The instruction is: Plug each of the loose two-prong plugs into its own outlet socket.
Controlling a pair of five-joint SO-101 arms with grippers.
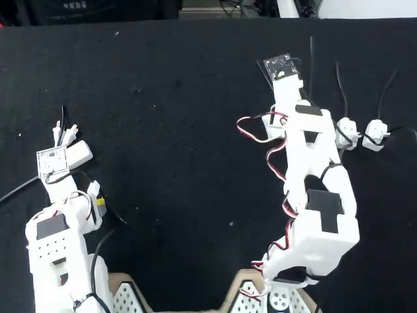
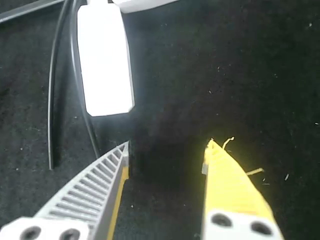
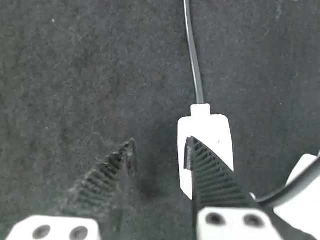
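Our left gripper stands wide open and holds nothing. Bare black table shows between its grey finger and its yellow one. Past the grey finger's tip lies a white block, apart from the gripper. Its long side runs beside two black cables that lie flat on the cloth. We cannot tell from here whether this block is a plug or a socket.

Our right gripper is open to a middling gap, again with cloth alone between the fingers. A white plug lies flat on the table just outside that gap. One dark ribbed finger crosses in front of its near end, and we cannot tell whether finger and plug touch. A black cord leaves the plug's far end and runs straight away from the gripper. Near that same finger we see the edge of another white body, with a dark cable lying across it.

From above, the left arm sits at the near left of the table. The right arm stretches toward the far side, right of centre. Just to its right lie two small white pieces, side by side, each trailing a thin black lead toward the far edge.
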